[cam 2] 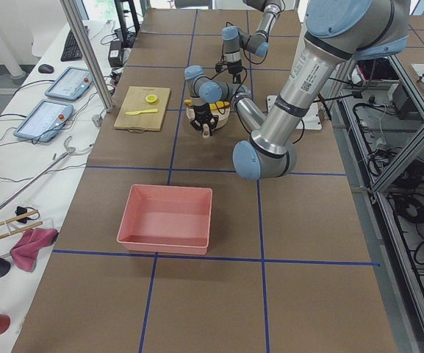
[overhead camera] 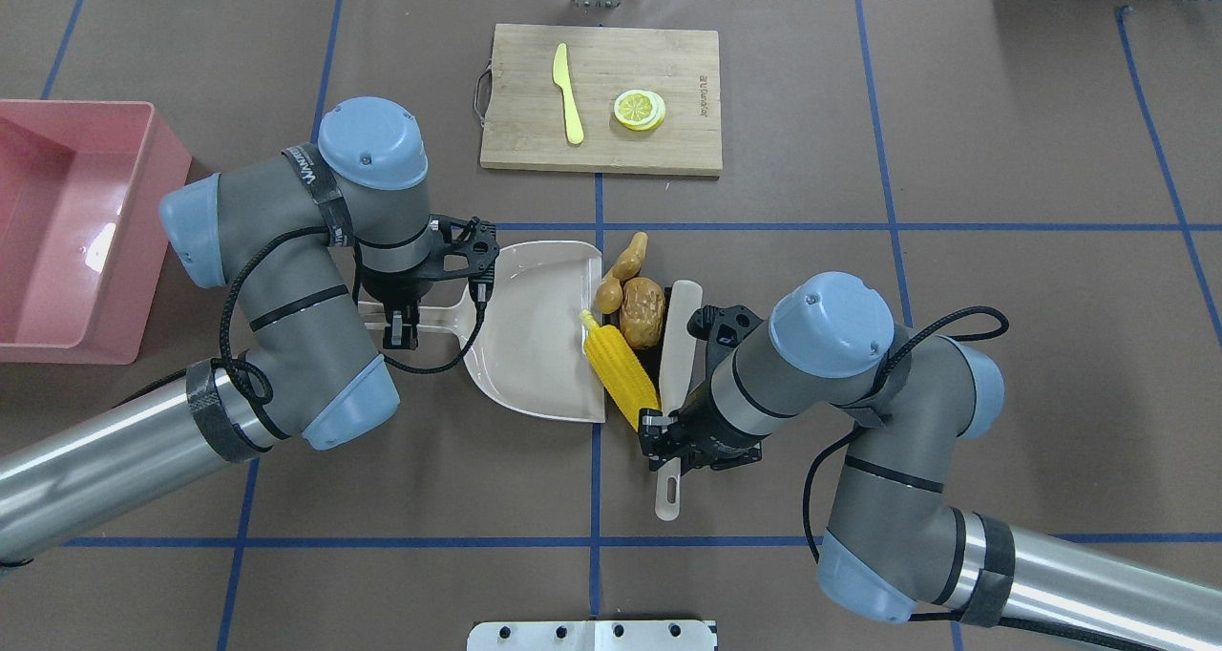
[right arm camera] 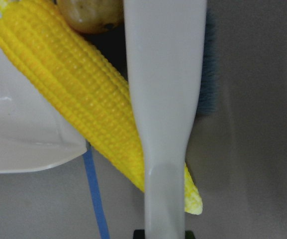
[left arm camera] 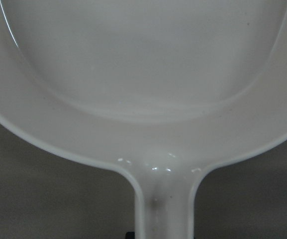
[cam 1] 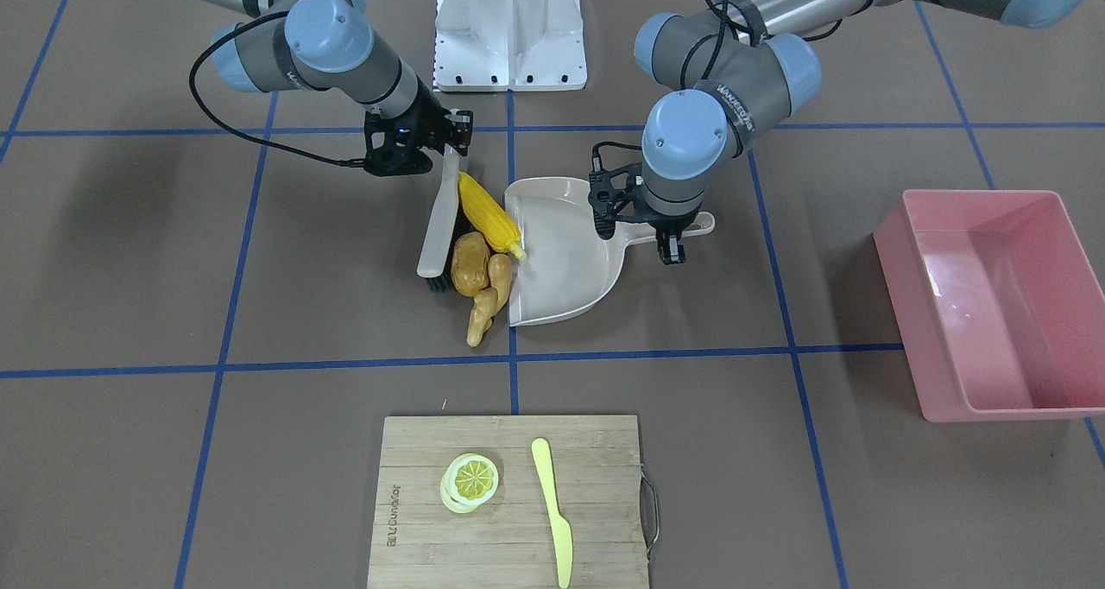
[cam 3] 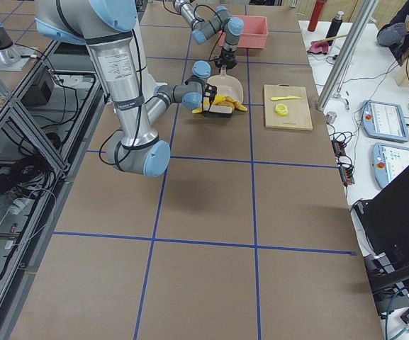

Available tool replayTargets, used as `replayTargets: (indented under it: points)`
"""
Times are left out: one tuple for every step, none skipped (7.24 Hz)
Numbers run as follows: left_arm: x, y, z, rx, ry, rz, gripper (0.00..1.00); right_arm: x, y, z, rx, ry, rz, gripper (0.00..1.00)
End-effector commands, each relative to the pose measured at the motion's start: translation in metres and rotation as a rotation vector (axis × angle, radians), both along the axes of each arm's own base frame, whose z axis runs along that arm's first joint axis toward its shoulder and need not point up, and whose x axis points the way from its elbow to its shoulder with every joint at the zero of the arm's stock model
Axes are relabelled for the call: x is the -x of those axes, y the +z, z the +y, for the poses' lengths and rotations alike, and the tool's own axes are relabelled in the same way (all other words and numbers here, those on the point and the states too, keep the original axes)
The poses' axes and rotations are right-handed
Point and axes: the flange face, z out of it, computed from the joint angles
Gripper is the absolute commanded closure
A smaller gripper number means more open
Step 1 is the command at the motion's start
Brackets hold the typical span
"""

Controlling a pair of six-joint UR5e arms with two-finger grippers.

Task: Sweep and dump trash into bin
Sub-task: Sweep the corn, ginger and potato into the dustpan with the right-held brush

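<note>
The yellow corn cob (cam 1: 488, 213) (overhead camera: 619, 372) (right arm camera: 73, 94) lies with one end on the lip of the beige dustpan (cam 1: 561, 261) (overhead camera: 535, 336) (left arm camera: 143, 64). The brown potato (cam 1: 469, 263) (overhead camera: 642, 310) and the tan ginger root (cam 1: 488, 300) (overhead camera: 625, 264) lie at the pan's open edge. A beige brush (cam 1: 440, 218) (overhead camera: 676, 346) (right arm camera: 165, 74) lies against their other side. My right gripper (cam 1: 449, 136) (overhead camera: 668, 441) is shut on the brush handle. My left gripper (cam 1: 666, 242) (overhead camera: 401, 325) is shut on the dustpan handle. The pink bin (cam 1: 993, 304) (overhead camera: 67, 231) (cam 2: 167, 217) stands apart on my left.
A wooden cutting board (cam 1: 509, 520) (overhead camera: 601, 145) at the table's far side carries lemon slices (cam 1: 470, 481) and a pale yellow knife (cam 1: 552, 507). The white robot base plate (cam 1: 509, 28) is behind the pan. Brown table with blue tape lines lies between pan and bin.
</note>
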Motion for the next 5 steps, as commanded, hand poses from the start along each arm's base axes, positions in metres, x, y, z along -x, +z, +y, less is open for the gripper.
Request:
replayTargets:
  points:
    - [0.0, 0.001, 0.0, -0.001, 0.002, -0.001, 1.0, 0.022, -0.029, 0.003, 0.0, 0.009, 0.027, 1.0]
    - [0.0, 0.0, 0.0, -0.002, 0.002, 0.0, 1.0, 0.03, -0.044, 0.006, -0.007, 0.013, 0.035, 1.0]
    - [0.0, 0.0, 0.0, -0.003, 0.003, 0.001, 1.0, 0.032, -0.047, 0.008, -0.007, 0.011, 0.033, 1.0]
    - [0.001, 0.0, 0.001, -0.003, 0.003, 0.001, 1.0, 0.033, -0.051, 0.011, -0.009, 0.006, 0.028, 1.0]
    - [0.001, 0.0, 0.001, -0.003, 0.003, 0.001, 1.0, 0.035, -0.056, 0.011, 0.005, 0.012, 0.032, 1.0]
